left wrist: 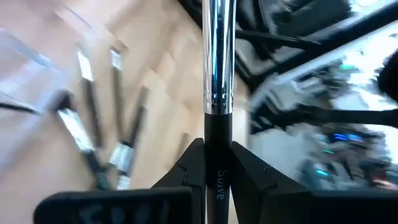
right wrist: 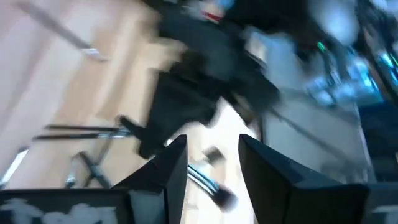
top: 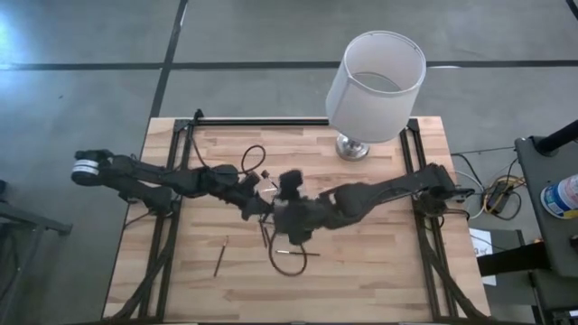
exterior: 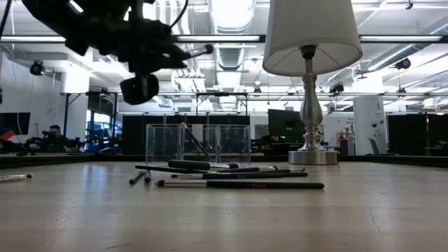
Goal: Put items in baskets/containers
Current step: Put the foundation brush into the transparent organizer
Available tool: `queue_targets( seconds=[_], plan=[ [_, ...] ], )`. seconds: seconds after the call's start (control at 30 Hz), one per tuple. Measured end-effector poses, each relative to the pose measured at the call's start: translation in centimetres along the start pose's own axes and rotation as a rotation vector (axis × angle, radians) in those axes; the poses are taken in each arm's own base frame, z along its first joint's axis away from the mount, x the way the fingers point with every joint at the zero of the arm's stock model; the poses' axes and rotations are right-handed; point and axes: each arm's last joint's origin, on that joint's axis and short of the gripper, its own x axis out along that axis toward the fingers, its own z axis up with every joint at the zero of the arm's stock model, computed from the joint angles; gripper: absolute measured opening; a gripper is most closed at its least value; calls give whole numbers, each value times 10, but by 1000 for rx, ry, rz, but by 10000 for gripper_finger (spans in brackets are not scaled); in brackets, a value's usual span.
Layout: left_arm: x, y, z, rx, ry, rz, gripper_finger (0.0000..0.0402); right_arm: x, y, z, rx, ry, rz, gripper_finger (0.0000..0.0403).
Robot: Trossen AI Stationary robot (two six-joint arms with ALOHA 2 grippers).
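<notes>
Tray [exterior: 198, 145] (clear) holding one leaning stick, left claw [left wrist: 214, 163] clamping stick [left wrist: 217, 93], right claw [right wrist: 211, 163] apart.

Your wooden counter [top: 361, 271] carries the lamp [top: 354, 146] at its far edge, its silver base planted right on the planks. Look nearer from that lamp, toward the middle: the clear tray [exterior: 198, 145] stands there, see-through walls upright. In front of it, farther again from the lamp, you've got a cluster of stick-like pieces [exterior: 238, 185] lying flat, some crossing each other. One more piece [top: 219, 256] lies alone, well apart, much nearer the front edge than the lamp.
</notes>
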Motion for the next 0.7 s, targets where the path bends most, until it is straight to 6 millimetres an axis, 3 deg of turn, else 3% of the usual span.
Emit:
queue_targets(
  seconds=[0.1,0.2,0.33,0.43,0.57,0.7],
  plan=[
    [-2,3,0,48,-41,69,41,-19,-19,-8,249,-15,-40,142],
    [-10,-7,7,100,-133,51,41,-27,-31,-24,643,-20,-8,142],
    [-23,-20,12,180,-279,66,41,-7,-21,-48,946,-21,27,140],
    [-33,-30,15,238,-355,58,41,10,-15,-54,1086,-151,92,139],
    [-43,-35,15,284,-384,66,41,27,-25,-57,1234,-372,150,141],
    [-53,-39,16,309,-436,92,41,38,-34,-62,1332,-444,163,141]
  ],
)
